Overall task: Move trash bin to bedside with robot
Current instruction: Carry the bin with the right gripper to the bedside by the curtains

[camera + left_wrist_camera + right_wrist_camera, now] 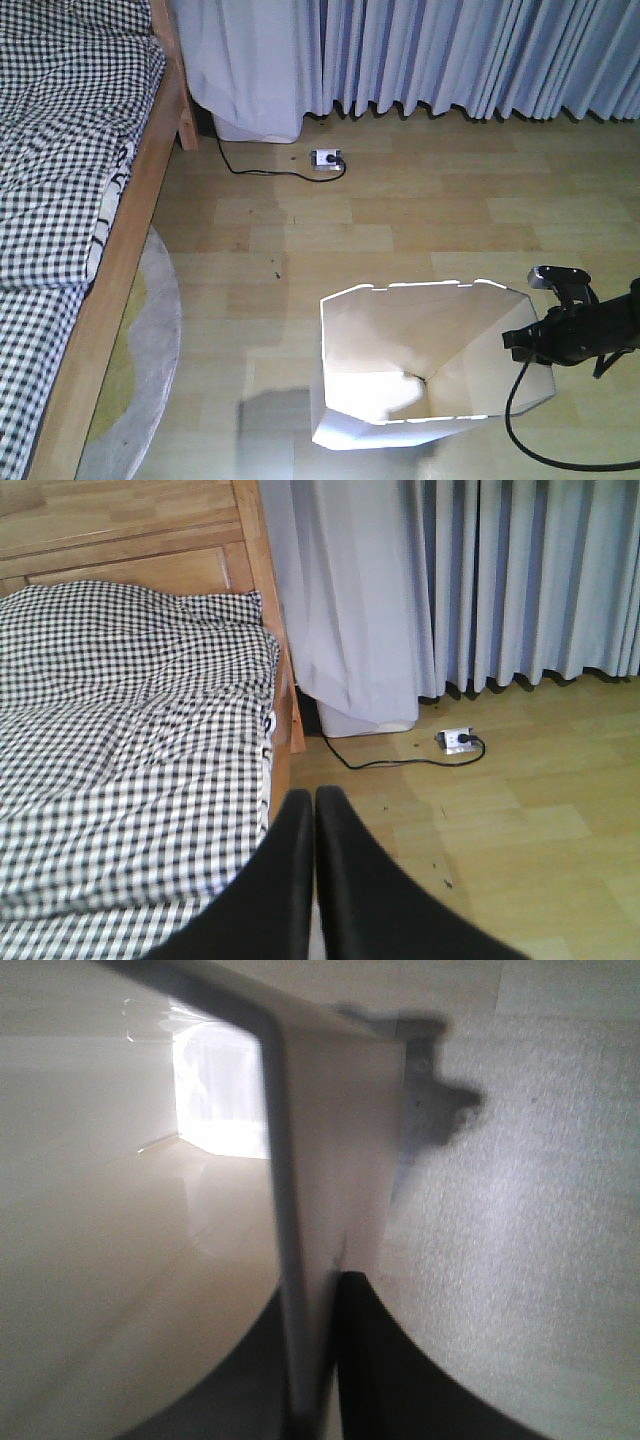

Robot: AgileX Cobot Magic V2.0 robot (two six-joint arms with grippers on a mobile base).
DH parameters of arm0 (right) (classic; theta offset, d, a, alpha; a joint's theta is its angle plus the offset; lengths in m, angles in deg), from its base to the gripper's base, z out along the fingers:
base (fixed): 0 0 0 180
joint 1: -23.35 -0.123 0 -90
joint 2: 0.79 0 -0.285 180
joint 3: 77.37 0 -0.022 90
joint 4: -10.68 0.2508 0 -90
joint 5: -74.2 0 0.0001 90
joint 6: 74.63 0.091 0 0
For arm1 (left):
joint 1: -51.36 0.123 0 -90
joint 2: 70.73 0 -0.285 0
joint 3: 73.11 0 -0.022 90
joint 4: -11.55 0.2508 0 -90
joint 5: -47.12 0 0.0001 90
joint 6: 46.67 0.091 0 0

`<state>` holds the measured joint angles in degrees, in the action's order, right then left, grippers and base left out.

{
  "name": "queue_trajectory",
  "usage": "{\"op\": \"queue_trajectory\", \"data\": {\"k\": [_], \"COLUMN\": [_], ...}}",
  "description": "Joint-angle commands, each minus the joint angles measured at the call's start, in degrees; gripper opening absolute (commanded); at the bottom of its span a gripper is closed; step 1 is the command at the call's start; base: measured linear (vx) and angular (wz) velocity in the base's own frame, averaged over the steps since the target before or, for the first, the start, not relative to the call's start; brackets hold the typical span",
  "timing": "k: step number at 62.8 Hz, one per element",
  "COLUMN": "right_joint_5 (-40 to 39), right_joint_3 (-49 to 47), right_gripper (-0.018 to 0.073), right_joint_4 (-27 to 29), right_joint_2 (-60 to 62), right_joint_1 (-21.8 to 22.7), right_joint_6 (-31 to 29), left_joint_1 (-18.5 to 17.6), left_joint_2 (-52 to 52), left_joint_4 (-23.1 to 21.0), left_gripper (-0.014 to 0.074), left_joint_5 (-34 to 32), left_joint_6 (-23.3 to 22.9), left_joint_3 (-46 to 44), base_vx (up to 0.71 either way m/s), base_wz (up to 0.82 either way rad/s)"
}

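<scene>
**Front view.** The trash bin (pixel 400 370) is held up off the wooden floor (pixel 400 220) by my right gripper. It is well apart from the bed (pixel 60 150), which lies to its left beyond a grey rug (pixel 160 340). My right gripper (pixel 537 338) sits on the rim of the bin's right side, the side away from the bed.

**Right wrist view.** The jaws are clamped on the thin wall, one inside and one outside.

**Left wrist view.** My left gripper (pixel 315 870) points at the checked bedding (pixel 130 730), its jaws pressed together on nothing.

I judge the coming moment to be a hold, with the bin staying almost in place and the right gripper on its rim.
</scene>
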<state>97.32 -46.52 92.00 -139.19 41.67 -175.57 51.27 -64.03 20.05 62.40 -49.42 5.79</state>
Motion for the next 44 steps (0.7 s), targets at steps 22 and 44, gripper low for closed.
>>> {"op": "queue_trajectory", "data": {"k": [22, 44], "right_joint_5": [10.9, 11.0], "right_joint_3": [-0.5, -0.5], "right_gripper": [-0.0006, -0.0006], "right_joint_4": [1.9, 1.9], "right_joint_2": [3.8, 3.8], "right_joint_1": [0.2, 0.2], "right_joint_6": [0.3, 0.3], "left_joint_1": [-0.4, -0.4], "left_joint_2": [-0.6, -0.6], "left_joint_4": [0.0, 0.0], "left_gripper": [-0.0006, -0.0006], "left_joint_5": [-4.2, -4.2], "left_joint_6": [-0.5, -0.5], "left_joint_3": [1.7, 1.7], "base_vx": [0.34, 0.31], "base_wz": [0.0, 0.02]}}
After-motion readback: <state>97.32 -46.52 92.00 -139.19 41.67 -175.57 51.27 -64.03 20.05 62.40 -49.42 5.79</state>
